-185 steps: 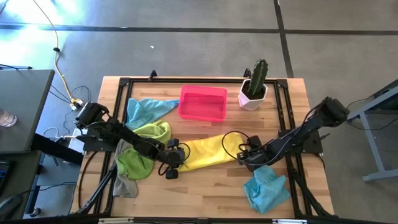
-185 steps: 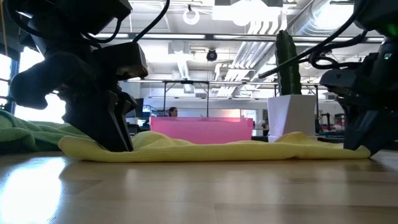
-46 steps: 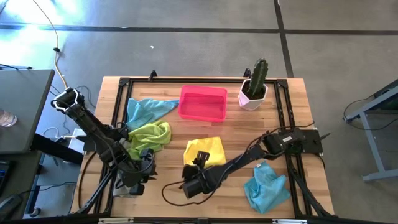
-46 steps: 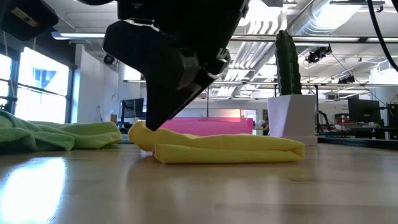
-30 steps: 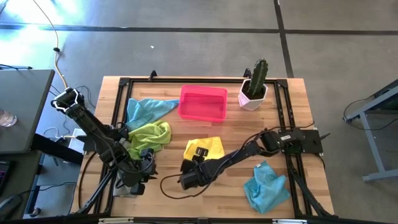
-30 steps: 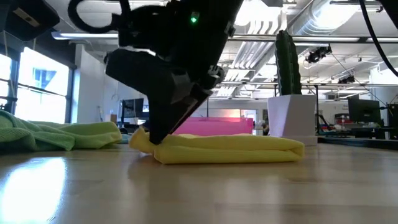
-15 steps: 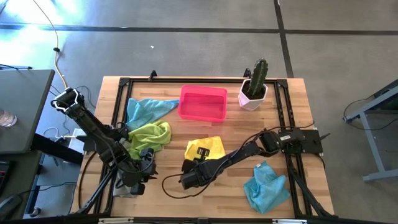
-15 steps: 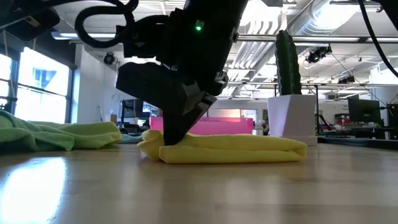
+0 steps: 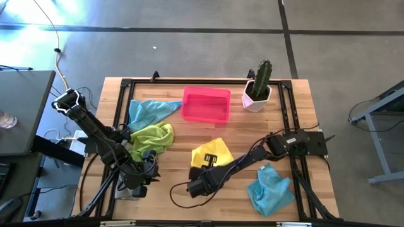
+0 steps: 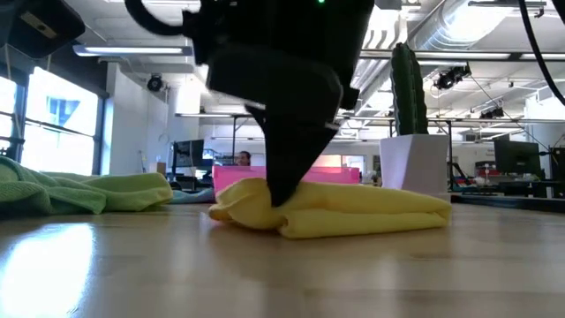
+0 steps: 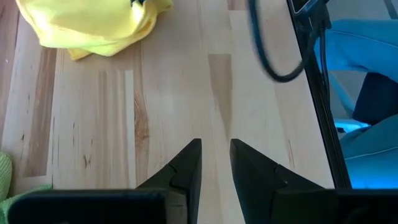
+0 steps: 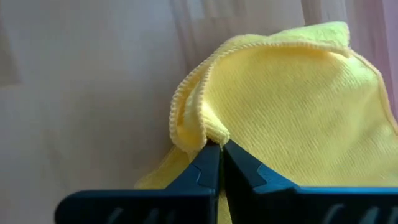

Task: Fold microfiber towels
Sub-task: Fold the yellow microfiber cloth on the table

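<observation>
right claw (image 12: 221,149): clamped on the yellow towel (image 9: 211,151), mid surface
left claw (image 11: 215,163): slightly apart, holding nothing, near left edge

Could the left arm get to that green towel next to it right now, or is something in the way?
Probably yes. The green towel lies right beside the left tool, with nothing lying on it. The right tool is busy farther off, pinching the yellow towel, so it does not block the way.
</observation>
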`<move>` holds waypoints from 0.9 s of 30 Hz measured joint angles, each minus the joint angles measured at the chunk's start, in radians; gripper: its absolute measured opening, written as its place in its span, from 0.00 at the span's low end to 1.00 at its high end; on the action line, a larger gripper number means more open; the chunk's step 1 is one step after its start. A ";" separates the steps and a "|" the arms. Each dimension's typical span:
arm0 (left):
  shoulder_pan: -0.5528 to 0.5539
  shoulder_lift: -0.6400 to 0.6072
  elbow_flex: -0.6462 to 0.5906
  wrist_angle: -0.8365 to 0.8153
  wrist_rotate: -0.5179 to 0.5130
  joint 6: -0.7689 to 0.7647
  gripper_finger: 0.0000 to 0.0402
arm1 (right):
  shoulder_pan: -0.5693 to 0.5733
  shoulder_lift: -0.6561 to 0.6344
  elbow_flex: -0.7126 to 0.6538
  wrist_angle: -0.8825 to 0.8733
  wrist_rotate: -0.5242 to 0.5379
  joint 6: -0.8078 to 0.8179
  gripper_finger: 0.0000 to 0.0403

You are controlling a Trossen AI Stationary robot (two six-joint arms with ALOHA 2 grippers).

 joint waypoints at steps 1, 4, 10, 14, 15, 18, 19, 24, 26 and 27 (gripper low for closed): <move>0.000 0.000 0.000 0.000 0.000 0.000 0.19 | 0.004 0.000 0.005 0.004 0.000 -0.005 0.00; 0.000 0.000 0.000 0.000 0.000 0.000 0.19 | 0.009 0.000 0.007 0.032 -0.002 -0.006 0.00; 0.000 0.000 0.000 0.000 -0.003 0.000 0.19 | 0.008 0.000 0.007 0.043 -0.040 0.011 0.02; 0.000 0.000 0.000 0.000 -0.003 -0.001 0.19 | 0.007 0.001 0.007 0.043 -0.043 -0.008 0.13; 0.000 0.000 0.000 0.000 -0.003 -0.001 0.19 | 0.007 0.001 0.007 0.042 -0.043 -0.023 0.16; 0.000 0.000 0.000 0.000 -0.003 -0.001 0.19 | 0.010 0.001 0.007 0.028 -0.043 -0.050 0.27; 0.000 0.000 0.000 0.000 -0.003 -0.001 0.19 | 0.010 0.001 0.007 0.020 -0.043 -0.050 0.30; 0.000 0.000 0.000 0.000 -0.003 0.000 0.19 | 0.010 -0.009 0.007 -0.018 -0.044 -0.035 0.38; 0.000 0.000 0.000 0.000 -0.003 0.000 0.19 | 0.010 -0.022 0.007 -0.028 -0.045 -0.041 0.39; 0.000 0.000 0.000 0.000 -0.003 0.000 0.19 | 0.012 -0.029 0.007 -0.032 -0.045 -0.043 0.39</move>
